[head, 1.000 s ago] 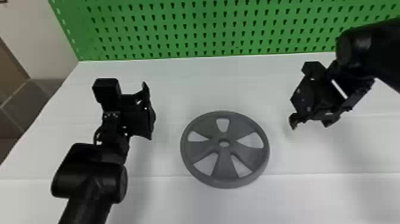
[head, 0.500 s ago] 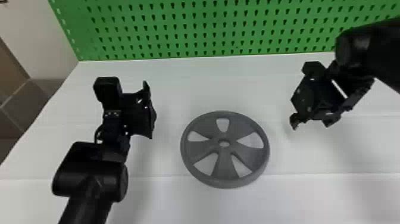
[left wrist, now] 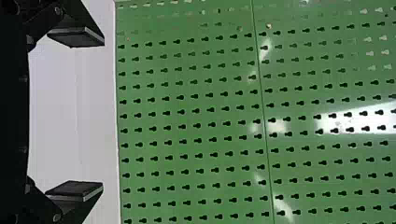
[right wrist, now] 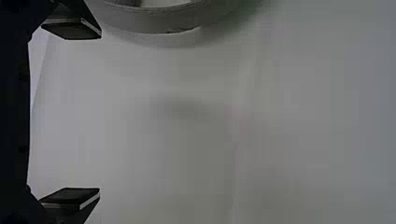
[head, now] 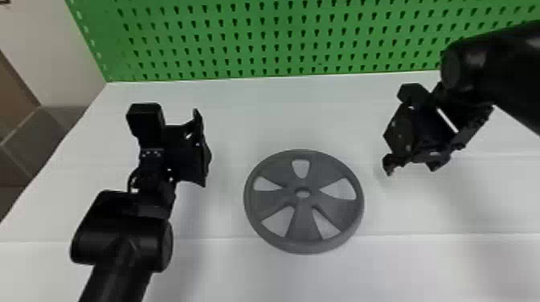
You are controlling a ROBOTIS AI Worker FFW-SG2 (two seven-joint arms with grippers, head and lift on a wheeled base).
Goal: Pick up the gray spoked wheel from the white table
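I'm holding left gripper (left wrist: 102,115) and right gripper (right wrist: 100,113) open, wheel (head: 304,223) lying inside table's (head: 281,116) back edge (grasp, lift remaining).

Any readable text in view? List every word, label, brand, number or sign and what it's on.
None readable: no word, label, brand, number or sign can be made out on the gray wheel, white table, green pegboard, left arm or right arm.
One small dark mark at the head view's upper left corner is cut off; can't tell if it's text.
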